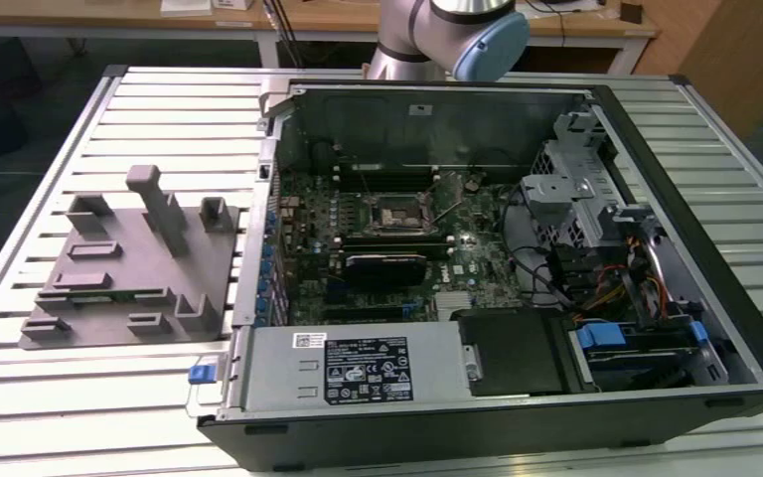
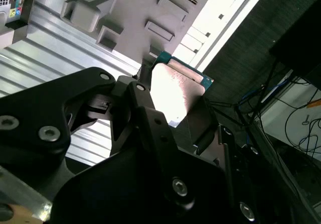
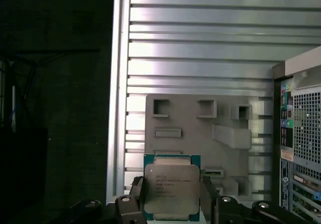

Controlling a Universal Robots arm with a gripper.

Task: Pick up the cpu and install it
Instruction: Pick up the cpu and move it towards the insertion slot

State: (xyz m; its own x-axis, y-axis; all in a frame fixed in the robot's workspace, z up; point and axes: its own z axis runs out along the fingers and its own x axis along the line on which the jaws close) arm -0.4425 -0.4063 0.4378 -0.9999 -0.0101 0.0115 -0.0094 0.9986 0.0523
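What worries us: the open PC case (image 1: pixel 488 248) has tall walls and a small socket (image 1: pixel 399 212), and our claw (image 3: pixel 172 200) is clamped on just two edges of the cpu (image 3: pixel 172 184), held in the air clear of the grey fixture (image 3: pixel 200 128) by the worktop's (image 1: pixel 156 109) edge. Any tilt and it probably slips or seats crooked. Worktop's slatted metal, pretty reflective, with wooden desks (image 1: pixel 90 15) behind it.
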